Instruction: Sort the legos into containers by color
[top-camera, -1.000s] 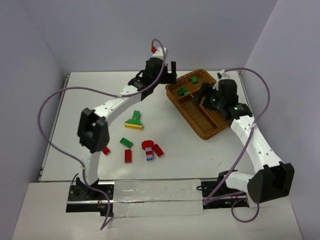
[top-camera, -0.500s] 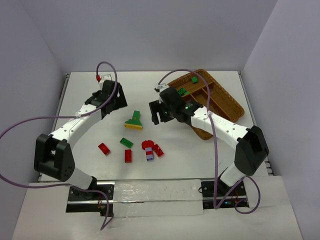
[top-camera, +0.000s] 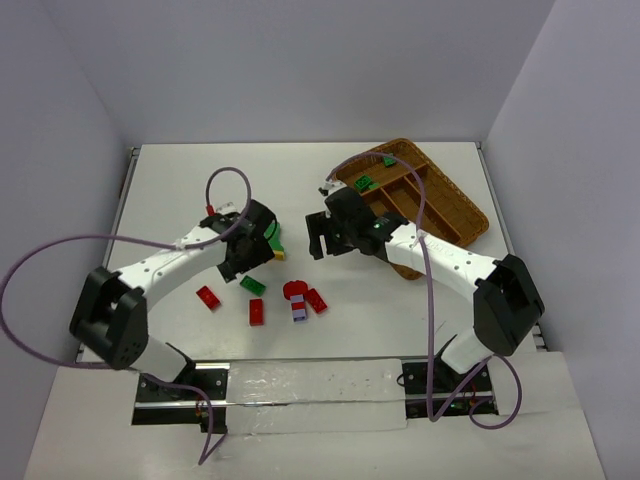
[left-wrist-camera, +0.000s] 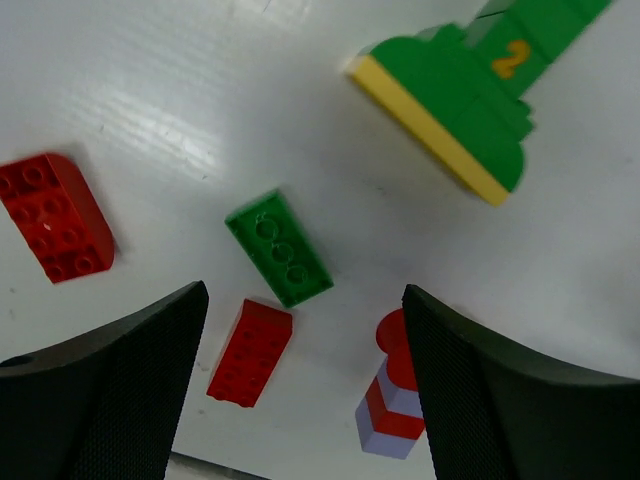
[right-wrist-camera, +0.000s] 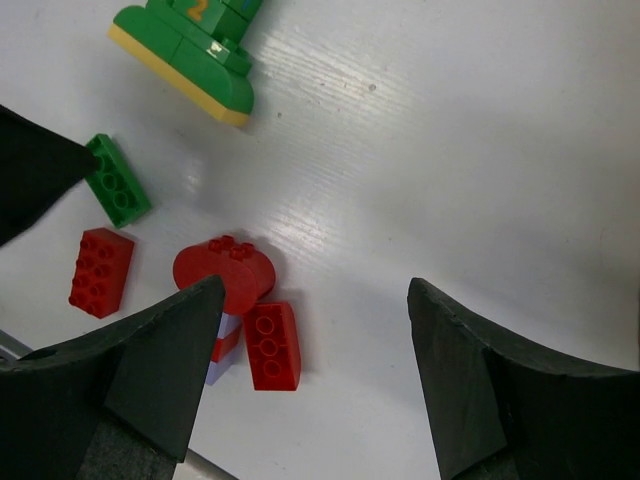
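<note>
My left tool (left-wrist-camera: 303, 295) hung open and empty just above the small green brick (left-wrist-camera: 278, 247) on the desk (left-wrist-camera: 150, 100); I judged I should centre over it, square to its long sides, then descend (right tool (right-wrist-camera: 315, 290) also open, empty, near a red brick (right-wrist-camera: 270, 345))

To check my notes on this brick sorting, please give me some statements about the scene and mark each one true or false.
1. Green bricks lie in the tray. True.
2. The right jaws hold a red brick. False: they are open and empty.
3. The green piece with a yellow base carries a number 2. True.
4. The tray sits at the far left. False: it sits at the far right of the table.
</note>
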